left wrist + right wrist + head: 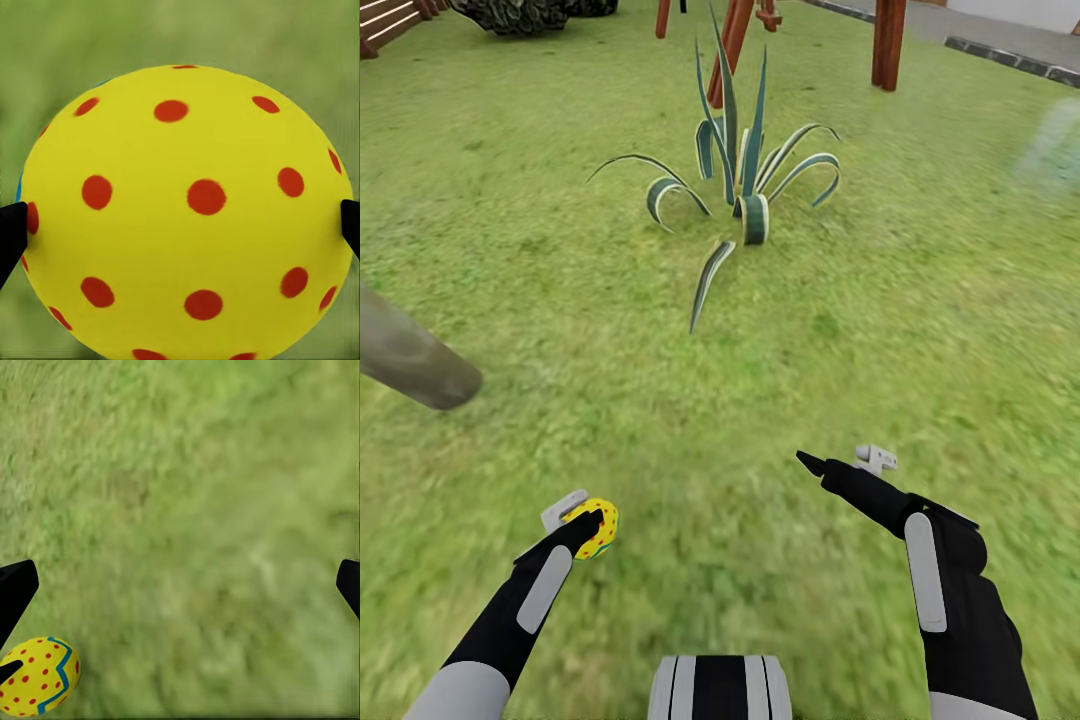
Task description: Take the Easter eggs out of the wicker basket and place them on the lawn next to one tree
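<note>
My left gripper (582,520) is shut on one Easter egg (598,528), yellow with red dots, held low above the lawn (690,420). In the left wrist view the egg (187,210) sits between the two black fingertips (11,232). My right gripper (840,460) is open with nothing in it, over bare grass to the right of the egg. The right wrist view looks down on the lawn (195,510) and catches the same egg (37,676) with its blue zigzag band. A pale grey-green tree trunk (410,358) stands at the left edge. The wicker basket is out of view.
A spiky striped plant (745,180) grows straight ahead in the middle of the grass. Reddish wooden posts (888,42) stand beyond it, with a dark bush (515,15) and a paved strip (1010,50) at the far edge.
</note>
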`<state>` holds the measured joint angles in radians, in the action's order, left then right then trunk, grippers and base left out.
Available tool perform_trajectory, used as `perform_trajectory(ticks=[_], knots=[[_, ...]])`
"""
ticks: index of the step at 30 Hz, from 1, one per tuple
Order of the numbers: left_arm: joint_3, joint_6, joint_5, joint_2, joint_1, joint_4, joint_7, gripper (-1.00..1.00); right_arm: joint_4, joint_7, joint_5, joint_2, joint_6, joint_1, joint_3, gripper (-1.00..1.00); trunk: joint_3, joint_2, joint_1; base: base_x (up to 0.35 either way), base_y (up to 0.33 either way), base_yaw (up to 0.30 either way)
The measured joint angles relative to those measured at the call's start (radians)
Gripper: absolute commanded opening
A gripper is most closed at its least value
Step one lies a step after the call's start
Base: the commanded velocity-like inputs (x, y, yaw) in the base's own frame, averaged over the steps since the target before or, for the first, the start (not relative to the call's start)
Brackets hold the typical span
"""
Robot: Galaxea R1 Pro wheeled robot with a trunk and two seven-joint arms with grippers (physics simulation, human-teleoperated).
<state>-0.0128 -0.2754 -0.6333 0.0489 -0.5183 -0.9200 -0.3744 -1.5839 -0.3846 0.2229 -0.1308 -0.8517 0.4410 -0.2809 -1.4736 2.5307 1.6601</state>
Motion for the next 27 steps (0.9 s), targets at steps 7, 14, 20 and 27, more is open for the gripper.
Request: perform_trajectory(ticks=[7, 14, 20, 27], knots=[[0.0, 0.0, 0.0, 0.0, 0.0, 0.0, 0.0, -1.0, 0.0, 0.0, 0.0, 0.0, 0.0, 0.0, 0.0, 1.0, -0.012, 0.001, 0.001, 0.0, 0.0, 0.0], [-0.001, -0.003, 0.008, 0.0, -0.001, -0.031, -0.001, -1.0, 0.0, 0.0, 0.001, 0.0, 0.0, 0.0, 0.0, 1.0, -0.031, 0.002, 0.003, 0.0, 0.0, 0.0], [-0.001, -0.003, 0.008, 0.0, -0.001, -0.031, -0.001, -1.0, 0.0, 0.0, 0.001, 0.0, 0.0, 0.0, 0.0, 1.0, -0.031, 0.002, 0.003, 0.0, 0.0, 0.0], [-0.001, 0.001, 0.008, 0.001, 0.0, -0.031, -0.001, 1.0, 0.0, 0.0, 0.001, 0.0, 0.0, 0.0, 0.0, 1.0, -0.031, 0.002, 0.003, 0.0, 0.0, 0.0]])
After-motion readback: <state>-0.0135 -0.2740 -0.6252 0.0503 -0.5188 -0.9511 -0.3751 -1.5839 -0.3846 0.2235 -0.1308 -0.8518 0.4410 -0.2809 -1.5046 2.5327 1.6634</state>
